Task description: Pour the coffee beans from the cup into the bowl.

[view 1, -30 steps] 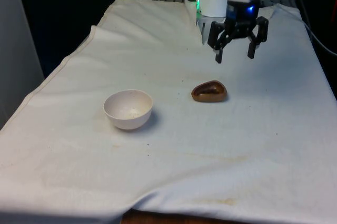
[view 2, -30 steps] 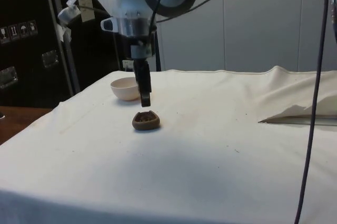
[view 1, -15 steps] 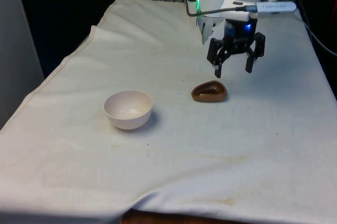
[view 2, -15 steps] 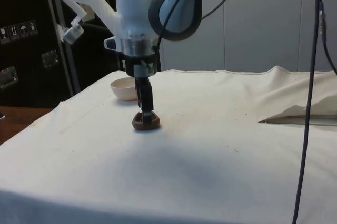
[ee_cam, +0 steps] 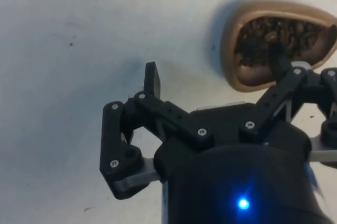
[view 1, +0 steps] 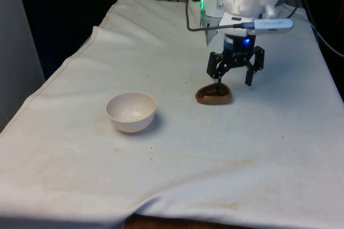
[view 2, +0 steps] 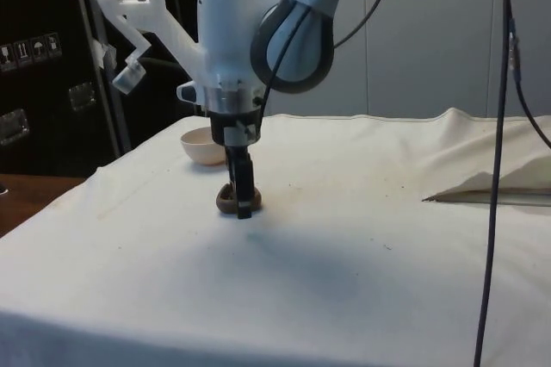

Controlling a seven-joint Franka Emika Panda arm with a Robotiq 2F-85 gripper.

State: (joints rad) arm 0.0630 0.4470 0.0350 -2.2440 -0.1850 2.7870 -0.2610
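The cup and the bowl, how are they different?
The cup is brown with a pointed, teardrop-like rim; the bowl is white and round. The cup holds coffee beans; the bowl holds none yet. The cup looks lower and smaller than the bowl. The open gripper hangs right at the cup, one finger over the beans, while the bowl stands apart. Both sit upright on the white cloth.

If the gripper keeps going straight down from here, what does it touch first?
Probably the brown teardrop-shaped cup of coffee beans: one finger of the open black gripper sits over the beans, the other over the bare white tablecloth beside the cup. Depth is unclear.
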